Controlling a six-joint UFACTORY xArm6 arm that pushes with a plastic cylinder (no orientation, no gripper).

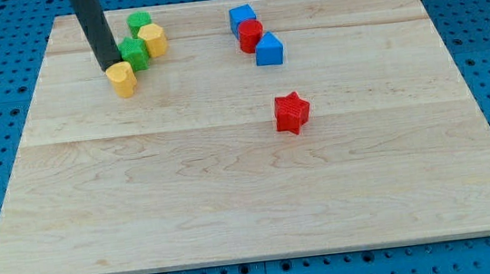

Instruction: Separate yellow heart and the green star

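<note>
The yellow heart (122, 79) lies near the board's top left, touching the green star (134, 54) just up and to its right. My tip (108, 66) stands at the heart's upper left edge, right beside the star's left side. A yellow hexagon-like block (154, 40) touches the star on its right, and a green round block (139, 22) sits just above them.
A blue cube (243, 18), a red block (251, 35) and a blue triangular block (269, 50) cluster at the top middle. A red star (292, 113) lies alone near the centre. The wooden board (235, 211) sits on a blue pegboard.
</note>
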